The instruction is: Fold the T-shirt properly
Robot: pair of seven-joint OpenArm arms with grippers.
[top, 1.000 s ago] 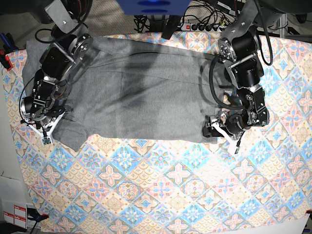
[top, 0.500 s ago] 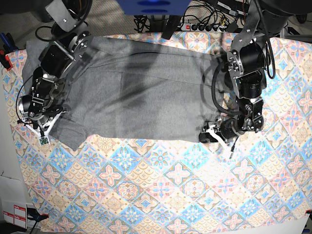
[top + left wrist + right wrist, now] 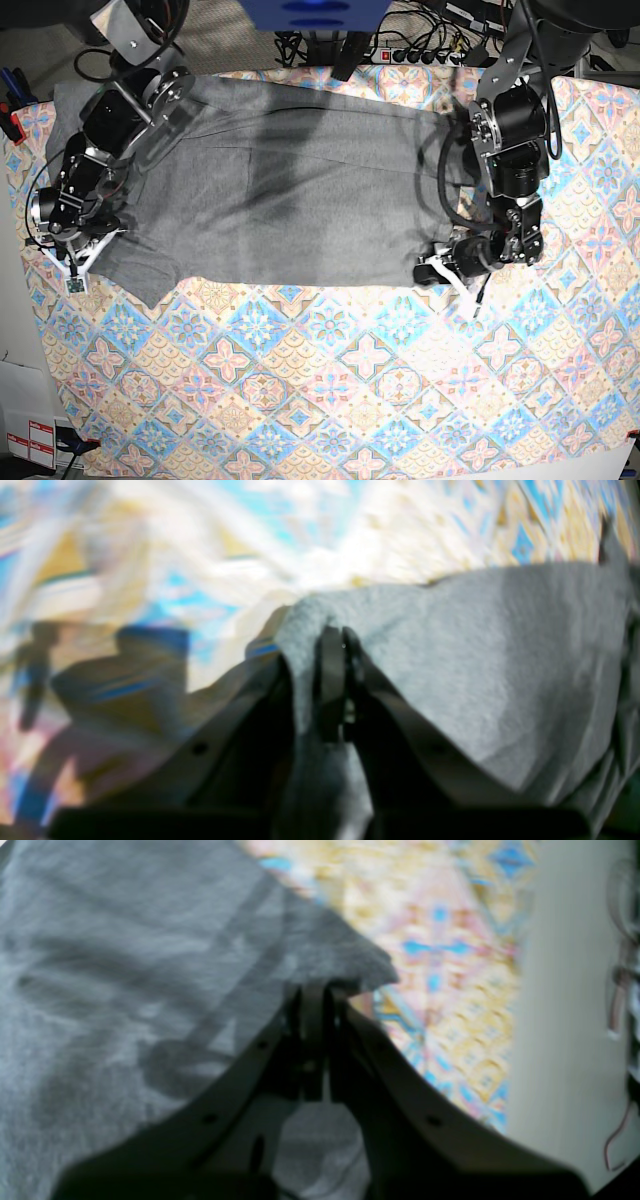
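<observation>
Left wrist view: soft heather-grey T-shirt (image 3: 500, 670) hem bunched in clenched left gripper (image 3: 340, 640), right gripper (image 3: 315, 990) likewise pinching cloth.

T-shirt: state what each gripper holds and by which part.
Left gripper pinches a corner of the grey T-shirt at its edge; right gripper is shut on another corner at the opposite end.

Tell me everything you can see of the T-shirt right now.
The T-shirt is plain heather-grey soft jersey, no print visible. It lies spread sideways across the far half of the patterned tablecloth, mostly flat with long shallow creases. The left gripper is shut on a bunched near corner; the right gripper is shut on the edge at the opposite end. Both arms overhang its ends.
</observation>
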